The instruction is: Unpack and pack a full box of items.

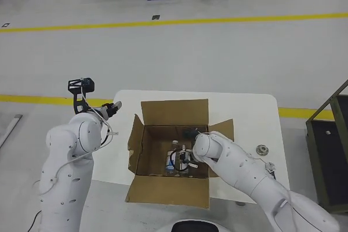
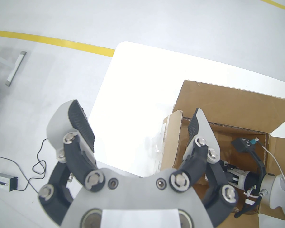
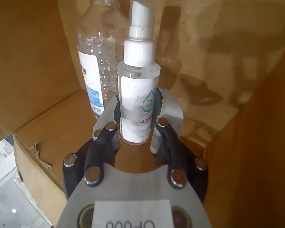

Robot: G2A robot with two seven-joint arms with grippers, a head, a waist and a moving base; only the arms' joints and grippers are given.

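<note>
The right gripper (image 3: 137,106) is clamped on the labelled lower body of the spray bottle (image 3: 139,79), deep in the box (image 1: 174,113) towards its floor's 6 o'clock side. The water bottle (image 3: 97,48) lies just beside it (a careless lift could knock it, I judge). The left gripper (image 2: 136,111) gapes wide and empty at the box's 9 o'clock. Counted: one spray bottle, one water bottle, one box.
</note>
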